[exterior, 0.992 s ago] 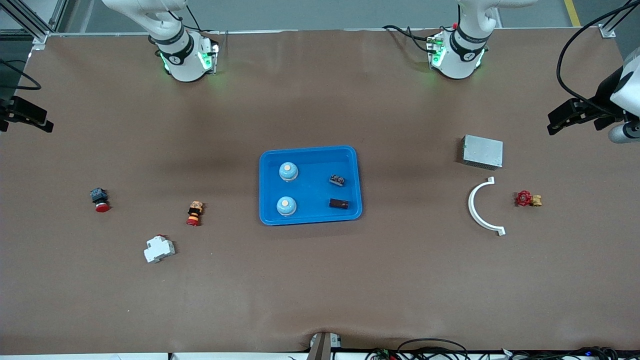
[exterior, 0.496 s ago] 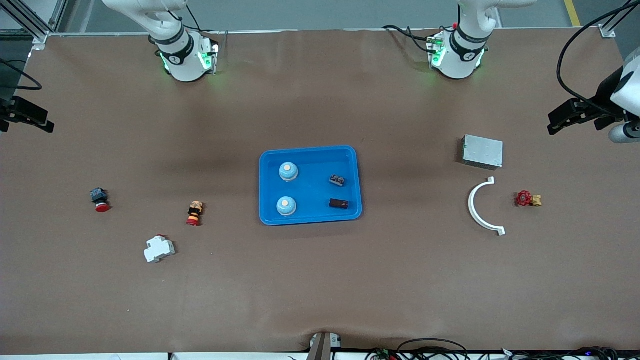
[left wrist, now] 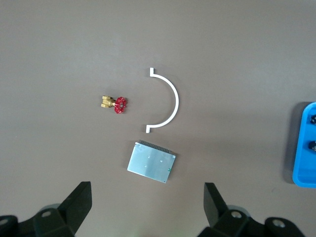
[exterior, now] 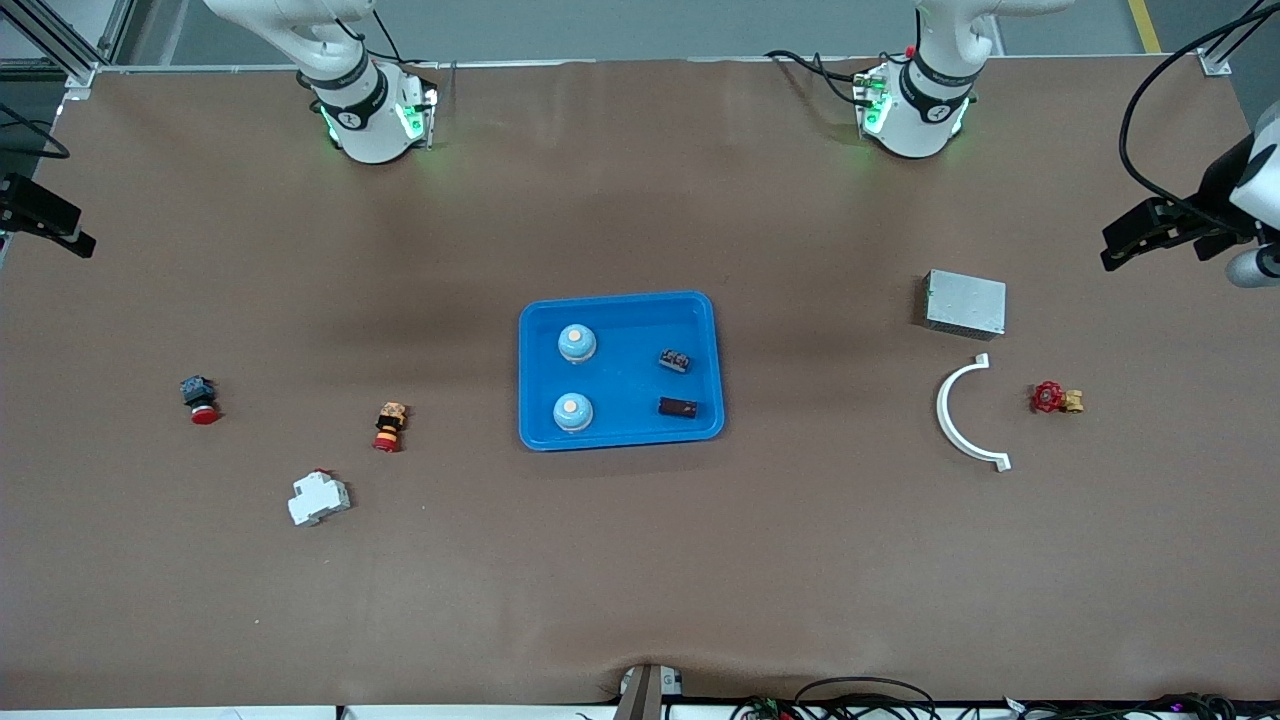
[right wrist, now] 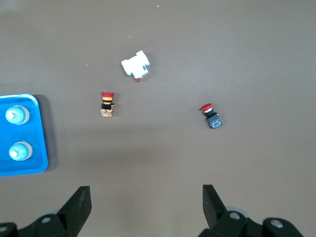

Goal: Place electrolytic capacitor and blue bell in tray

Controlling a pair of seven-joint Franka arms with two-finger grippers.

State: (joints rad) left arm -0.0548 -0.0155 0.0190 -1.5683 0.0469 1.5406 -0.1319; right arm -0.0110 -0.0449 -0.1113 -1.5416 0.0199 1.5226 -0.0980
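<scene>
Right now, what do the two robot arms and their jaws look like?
Both arms are white with black joint bands, green lights glowing at their bases and black cables. The left gripper and right gripper each carry two black wedge-shaped jaws.

Brown-covered table (exterior: 640, 560), grey floor (exterior: 640, 25) above its top edge, aluminium frame posts at corners

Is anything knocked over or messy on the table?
Nothing looks spilled or broken. Two blue bells sit upright in the tray with two small dark parts. The two red-capped push buttons lie on their sides toward the right arm's end. Both grippers hang open, high over the table.
</scene>
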